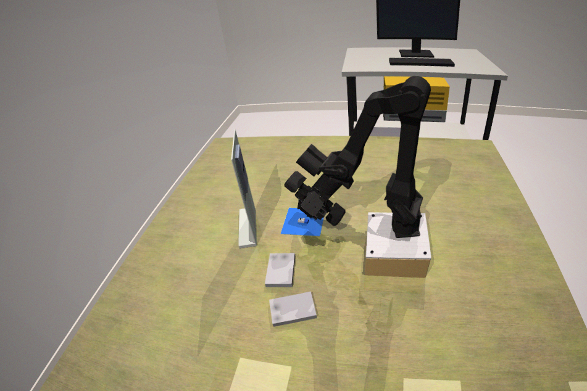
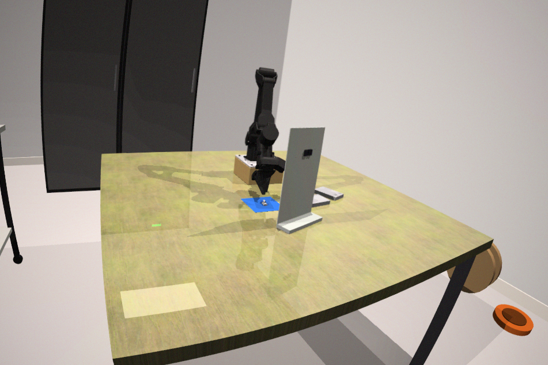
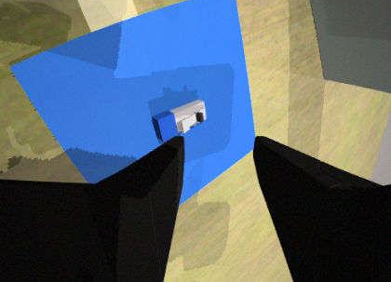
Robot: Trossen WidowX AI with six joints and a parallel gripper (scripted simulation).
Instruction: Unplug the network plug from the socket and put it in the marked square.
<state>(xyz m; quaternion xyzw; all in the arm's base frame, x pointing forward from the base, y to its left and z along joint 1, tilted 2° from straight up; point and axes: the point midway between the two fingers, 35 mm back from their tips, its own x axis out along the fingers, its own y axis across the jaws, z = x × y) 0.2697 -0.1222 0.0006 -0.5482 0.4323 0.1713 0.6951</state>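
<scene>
The plug [image 1: 302,221] [image 2: 264,202] [image 3: 188,117], white with a blue end, lies on the marked blue square [image 1: 288,229] [image 2: 252,204] [image 3: 195,30], well inside its edges. It looks tipped onto its side, with the tab facing sideways. My gripper [image 2: 263,191] [image 3: 219,145] is open and empty above the square. In the wrist view the plug shows beyond the left fingertip, outside the gap between the fingers. A gap in height shows between the fingertips and the plug in the exterior view. The upright panel [image 1: 247,202] [image 2: 300,185] has a dark socket fitting [image 2: 307,152].
The panel stands close beside the blue square, on its own foot [image 1: 247,235] [image 2: 300,222]. Two flat grey boxes [image 1: 280,268] [image 1: 293,309] lie near the square. The arm's base block [image 1: 397,266] [image 2: 244,170] stands on the other side of the square from the panel.
</scene>
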